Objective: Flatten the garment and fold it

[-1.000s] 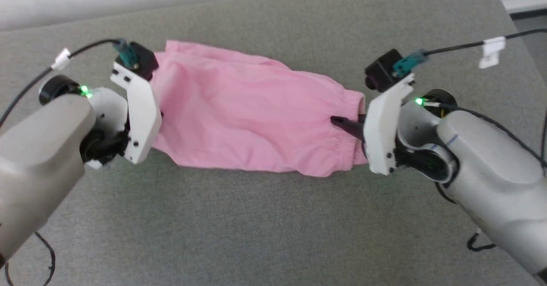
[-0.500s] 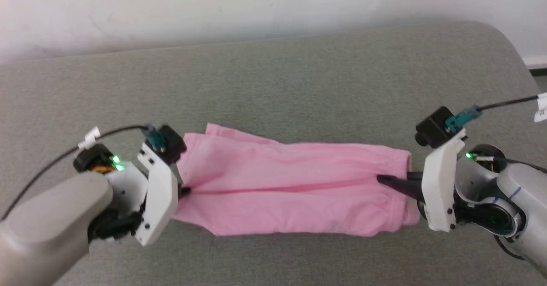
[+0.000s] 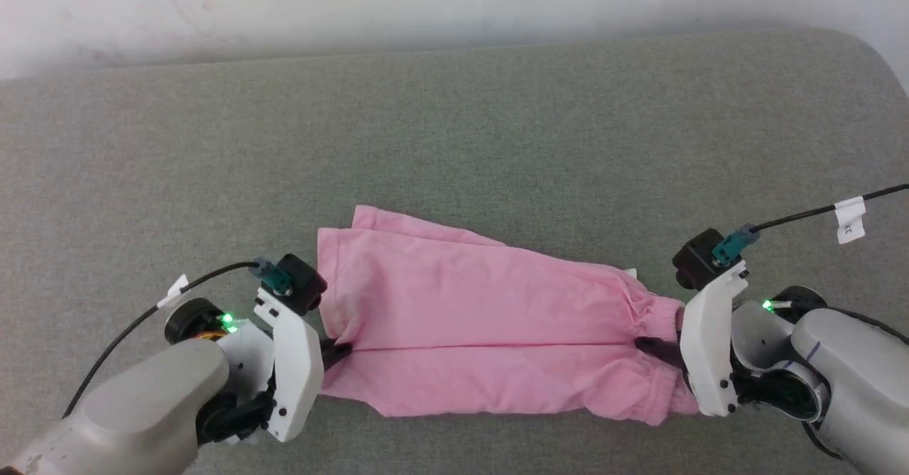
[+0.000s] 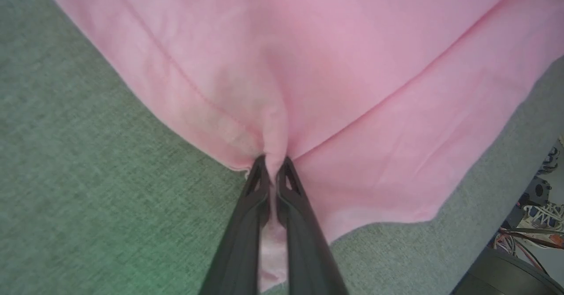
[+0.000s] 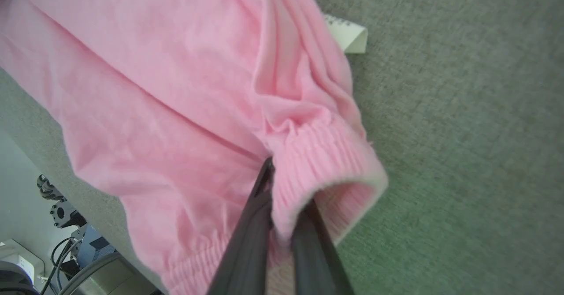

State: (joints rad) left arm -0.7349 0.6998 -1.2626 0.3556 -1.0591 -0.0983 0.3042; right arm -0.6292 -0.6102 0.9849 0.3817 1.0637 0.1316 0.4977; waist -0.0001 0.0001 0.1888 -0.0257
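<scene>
1. Pink thin cotton is what the robot has to work with. The small light-pink shorts-like garment [image 3: 483,319] looks featherlight and floppy, so it'll probably sag or bunch up anywhere it isn't held.
2. The ends look like the best places to grab. The gathered elastic waistband [image 5: 326,154] seems thicker and grippier, and the hemmed edge likely has a bit of body too.
3. The robot's left gripper [image 4: 273,160] has its two dark fingers pinched nearly together on a tuck of the left hem edge.
4. Its right gripper [image 5: 284,191] is clamped just as narrow on the waistband rim at the right end.
5. The garment lies on the grey woven cushion surface [image 3: 454,141], toward the near edge, stretched between both grippers.
6. The long axis runs left to right, with the waistband pointing right and the leg openings left. A lengthwise crease runs down the middle, and a small white label [image 3: 630,273] pokes out at the far right corner.
</scene>
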